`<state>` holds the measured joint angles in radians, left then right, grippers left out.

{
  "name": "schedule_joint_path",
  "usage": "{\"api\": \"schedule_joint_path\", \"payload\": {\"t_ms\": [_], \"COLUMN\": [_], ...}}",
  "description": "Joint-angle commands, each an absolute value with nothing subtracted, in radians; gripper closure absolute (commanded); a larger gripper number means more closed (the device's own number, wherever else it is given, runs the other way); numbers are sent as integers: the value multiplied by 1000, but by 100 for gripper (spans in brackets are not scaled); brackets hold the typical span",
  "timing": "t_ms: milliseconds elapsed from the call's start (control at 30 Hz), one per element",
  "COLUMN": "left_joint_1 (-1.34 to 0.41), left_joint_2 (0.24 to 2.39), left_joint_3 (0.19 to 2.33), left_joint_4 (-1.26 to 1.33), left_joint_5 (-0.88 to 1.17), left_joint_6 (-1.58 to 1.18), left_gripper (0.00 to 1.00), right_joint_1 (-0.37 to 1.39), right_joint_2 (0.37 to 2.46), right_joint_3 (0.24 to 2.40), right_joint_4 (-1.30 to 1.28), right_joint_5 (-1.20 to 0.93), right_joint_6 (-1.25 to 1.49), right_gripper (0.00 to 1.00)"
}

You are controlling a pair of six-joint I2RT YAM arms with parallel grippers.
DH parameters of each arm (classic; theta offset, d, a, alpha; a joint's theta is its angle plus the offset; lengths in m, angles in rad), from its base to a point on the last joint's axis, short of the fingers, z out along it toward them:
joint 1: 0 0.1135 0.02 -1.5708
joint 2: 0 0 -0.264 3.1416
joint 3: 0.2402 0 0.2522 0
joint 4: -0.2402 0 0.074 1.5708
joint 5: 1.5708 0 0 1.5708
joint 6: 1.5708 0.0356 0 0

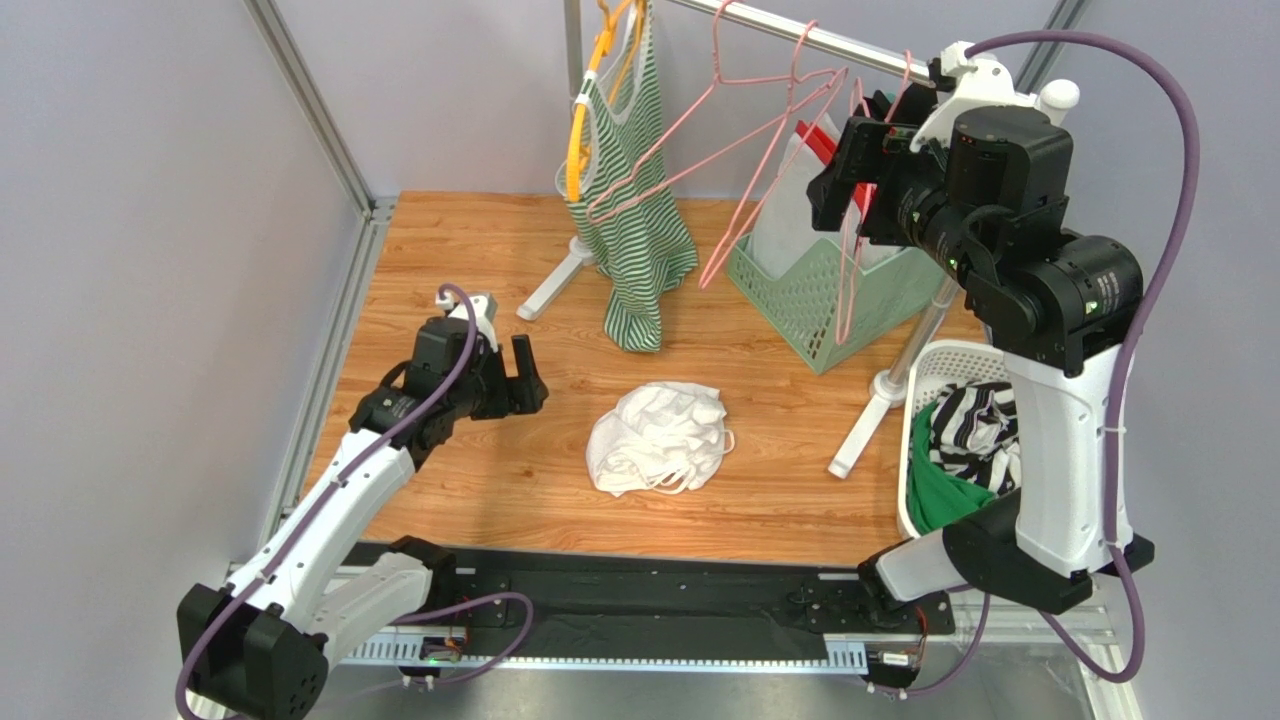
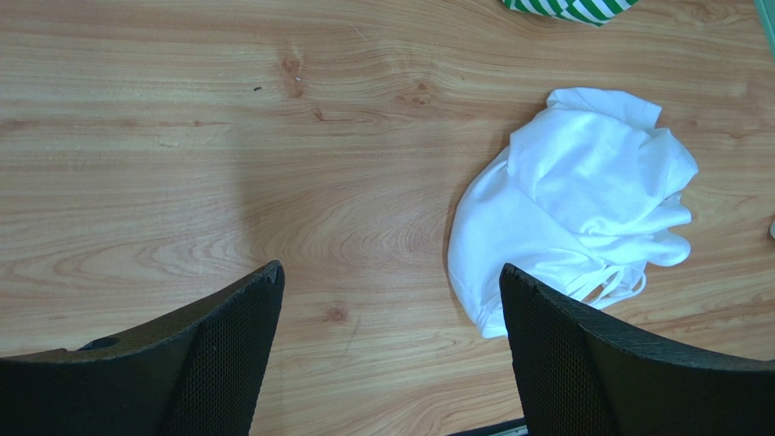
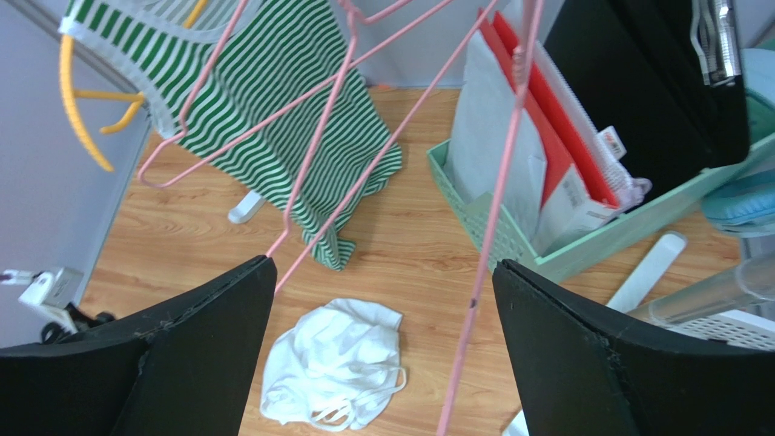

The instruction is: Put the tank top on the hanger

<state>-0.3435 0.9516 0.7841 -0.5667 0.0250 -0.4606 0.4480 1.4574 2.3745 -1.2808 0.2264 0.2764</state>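
The right jaws are spread wide and released, raised high at the clothes rail (image 1: 781,27) on the far right. In the right wrist view a thin pink wire hanger (image 3: 494,195) hangs down through the gap between them, closer to the right-hand one. Whether it touches that one cannot be told. More pink hangers (image 1: 676,128) hang from the same rail further left, tilted at angles.

The left jaws are likewise wide open and hold nothing. They sit low over the left side of the wooden tabletop (image 1: 481,270), pointing towards the middle.

The white tank top (image 1: 661,435) lies in a crumpled heap on the tabletop near its centre, with narrow straps looping out at its near edge. It is near the left jaws, on their right and not touching them, and well below the right jaws.

At the left end of the rail a green-and-white striped tank top (image 1: 654,248) hangs low on a thicker yellow hanger (image 1: 583,113). By the rail's right stand, a mint-green basket (image 1: 887,293) holds white and red folders (image 3: 482,136); a small tag on one is too small to read. A white laundry basket (image 1: 939,360) at the right edge holds black-and-white striped and green clothing.
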Motion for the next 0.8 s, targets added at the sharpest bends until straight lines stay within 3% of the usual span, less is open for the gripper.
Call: {"api": "schedule_joint_path", "payload": {"t_ms": [0,433,767], "left_joint_1": [-337,-337,-336], "left_joint_2": [942,936,931], "left_joint_3": [770,773,773], "left_joint_4": [-571,-574,-580], "left_joint_5": [28,29,28], "left_joint_6": [-449,-430,-423], "left_gripper": [7,7,8], "right_joint_1": [427,374,367], "right_joint_2": [1433,1442,1417], "right_joint_3": [2306,2089,2072], "right_joint_4": [-1213,-1127,-1152], "right_joint_5": [317,353,437], "right_joint_6": [216,245,249], "right_gripper": [4,8,66]}}
